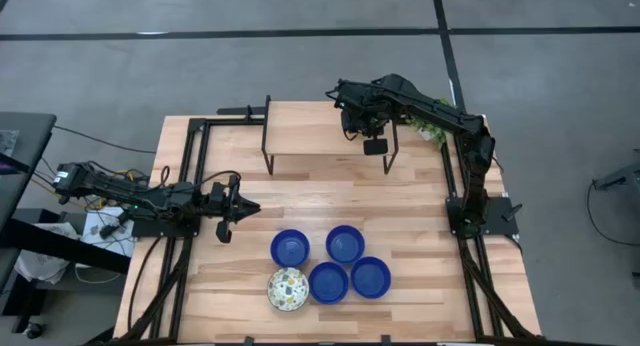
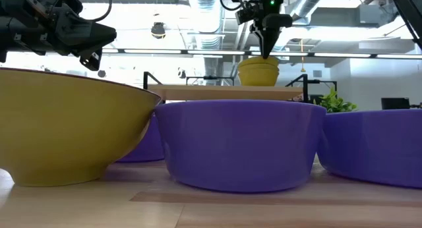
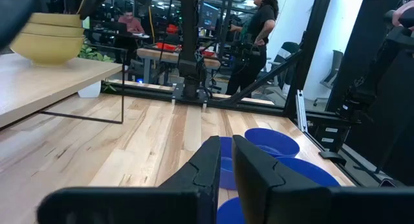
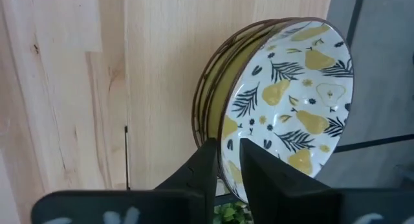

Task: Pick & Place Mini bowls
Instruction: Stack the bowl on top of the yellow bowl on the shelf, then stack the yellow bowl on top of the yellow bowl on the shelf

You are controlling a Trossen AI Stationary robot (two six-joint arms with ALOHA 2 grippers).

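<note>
The right gripper (image 4: 223, 160), fingers pressed almost together with the top bowl's rim between them, hangs over the stacked patterned bowls (image 4: 284, 101) on the shelf (image 1: 320, 136); I think they are hard, slippery and breakable, so pinch the top bowl's rim.

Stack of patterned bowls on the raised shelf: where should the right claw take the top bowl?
At its rim, from straight above. The stack of patterned bowls sits upright and nested on the shelf, so only the top bowl's thin rim is exposed, and the right claw already hovers there.
</note>
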